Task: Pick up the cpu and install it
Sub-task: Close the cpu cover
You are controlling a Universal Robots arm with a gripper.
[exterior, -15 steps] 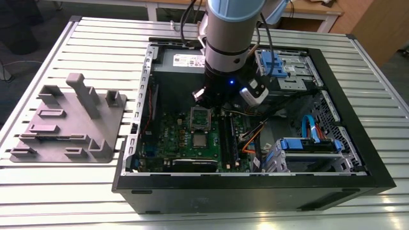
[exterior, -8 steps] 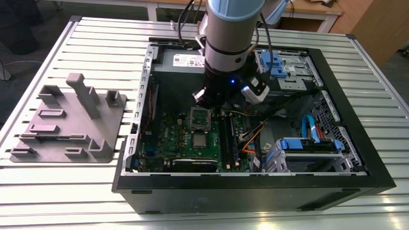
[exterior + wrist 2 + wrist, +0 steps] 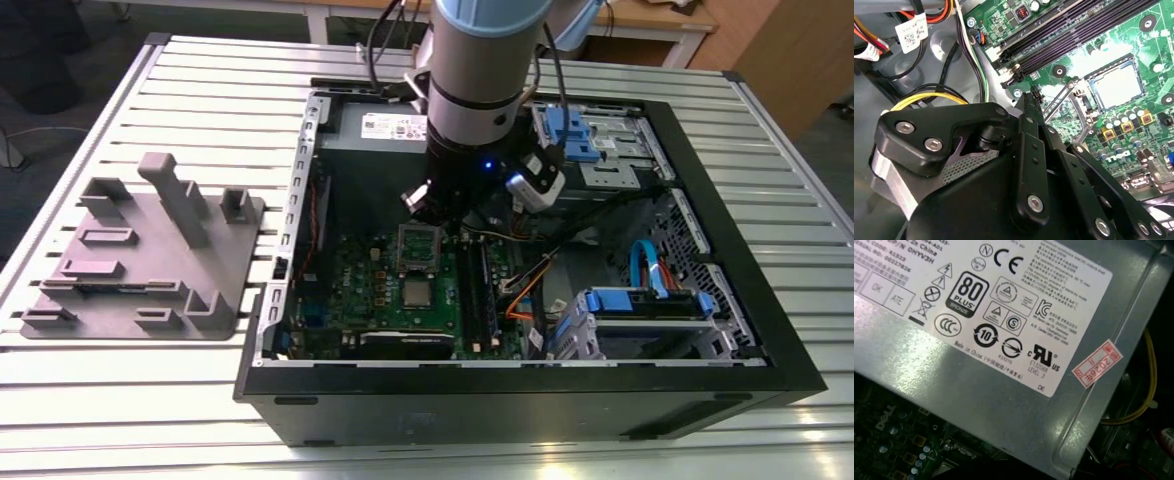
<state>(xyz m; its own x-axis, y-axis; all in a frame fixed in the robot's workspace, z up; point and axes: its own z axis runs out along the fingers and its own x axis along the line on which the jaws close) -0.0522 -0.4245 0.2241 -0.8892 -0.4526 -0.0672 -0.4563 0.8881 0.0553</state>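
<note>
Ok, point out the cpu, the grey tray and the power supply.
cpu [image 3: 1117, 86]: second wrist view, middle of its silvery top.
grey tray [image 3: 154, 262]: exterior view, bare flat base.
power supply [image 3: 1004, 410]: first wrist view, bare grey metal casing.

I see a silver slatted metal table [image 3: 200, 90]. Toward the exterior view's left, a grey plastic tray [image 3: 147, 265] with upright blocks rests on it. Just beside the tray, across the middle and right, lies an open black computer case [image 3: 507, 395].
</note>
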